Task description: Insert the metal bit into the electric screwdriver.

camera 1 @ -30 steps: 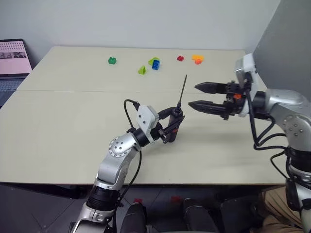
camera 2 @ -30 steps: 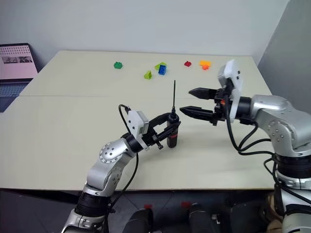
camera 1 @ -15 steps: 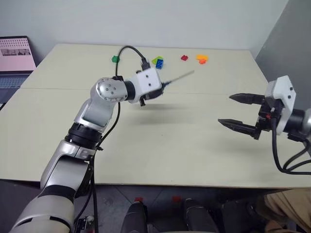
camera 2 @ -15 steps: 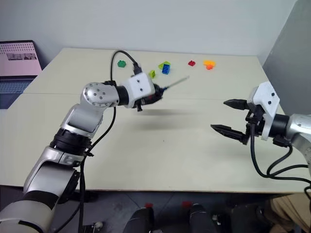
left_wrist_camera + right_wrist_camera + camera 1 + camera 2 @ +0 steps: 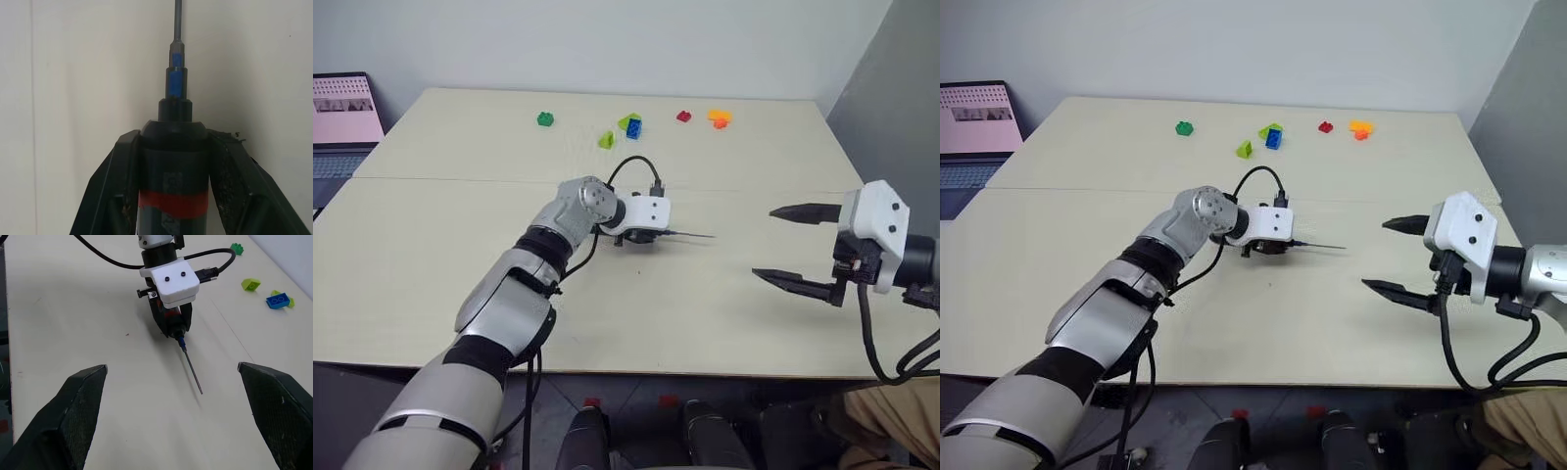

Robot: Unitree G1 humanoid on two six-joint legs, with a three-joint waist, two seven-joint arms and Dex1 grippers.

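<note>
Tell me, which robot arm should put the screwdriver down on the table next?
Probably the left. The left gripper is shut on the electric screwdriver, low over the table, with the metal bit sticking out of its tip. The right gripper hangs off to the side, jaws wide open and holding nothing.

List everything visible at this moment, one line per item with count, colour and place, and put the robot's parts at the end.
electric screwdriver: 1, black with a red band, clamped in the left gripper, low over the middle of the table.
metal bit: 1, dark grey, seated in the screwdriver's tip, pointing toward the right gripper.
toy bricks: several, green, lime, blue, red and orange, scattered along the table's far edge.
laptop: 1, screen lit, beyond the table's far left corner.
table: 1, pale beige, under everything.
left gripper: 1, black fingers shut on the screwdriver's body.
right gripper: 1, black fingers open and holding nothing, at the table's right side.
</note>
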